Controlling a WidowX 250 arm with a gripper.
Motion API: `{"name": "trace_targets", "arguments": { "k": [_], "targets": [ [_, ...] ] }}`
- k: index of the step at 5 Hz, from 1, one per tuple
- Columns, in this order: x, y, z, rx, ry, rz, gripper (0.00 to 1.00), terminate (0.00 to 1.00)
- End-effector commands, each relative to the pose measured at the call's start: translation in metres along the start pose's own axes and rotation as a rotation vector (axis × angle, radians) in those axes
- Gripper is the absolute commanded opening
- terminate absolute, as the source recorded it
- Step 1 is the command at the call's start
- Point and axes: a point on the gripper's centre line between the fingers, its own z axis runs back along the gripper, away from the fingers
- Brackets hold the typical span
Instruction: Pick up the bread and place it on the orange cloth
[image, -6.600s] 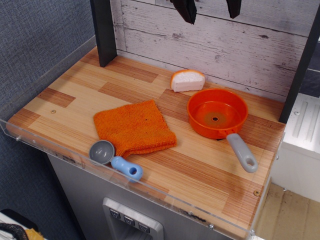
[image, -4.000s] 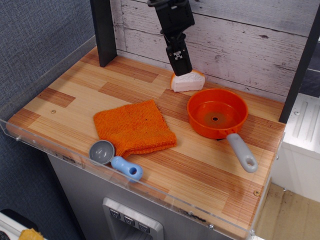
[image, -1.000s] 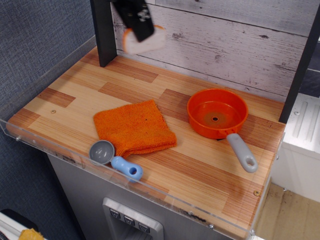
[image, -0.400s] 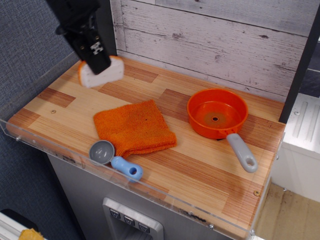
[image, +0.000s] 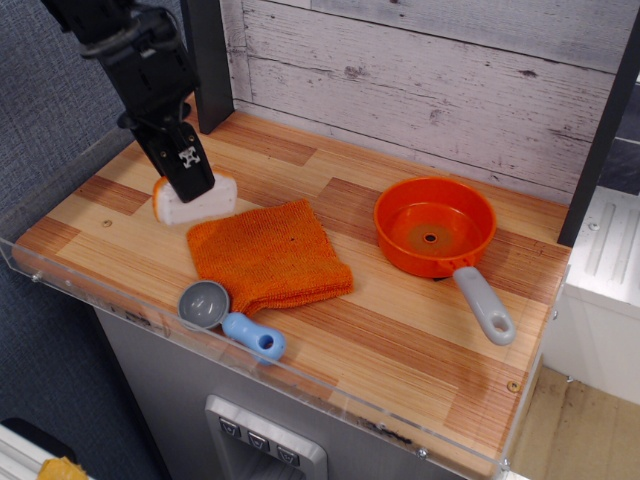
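My gripper (image: 190, 187) is shut on the bread (image: 197, 206), a small white slice with an orange-tan crust. It holds the bread low over the wooden counter, just left of the orange cloth's back left corner. The orange cloth (image: 268, 254) lies folded at the front middle of the counter. The black arm reaches down from the upper left and hides the top of the bread.
An orange pan (image: 434, 226) with a grey handle (image: 485, 305) sits to the right of the cloth. A grey scoop with a blue handle (image: 228, 316) lies at the cloth's front edge. A clear plastic rim (image: 300, 385) runs along the counter front; a dark post (image: 208, 60) stands at the back left.
The gripper closed on the bread by the back wall, lifted it and carried it left and forward. Since the last frame it has come lower, nearer the cloth's left edge.
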Motion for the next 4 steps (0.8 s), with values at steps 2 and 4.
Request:
{"name": "trace_targets", "arguments": {
  "k": [2, 4],
  "targets": [
    [0.0196, -0.0012, -0.0240, -0.046, 0.130, -0.144, 0.00, 0.00],
    [0.0202, 0.0002, -0.0192, 0.002, 0.137, -0.126, 1.00, 0.00]
  ]
}}
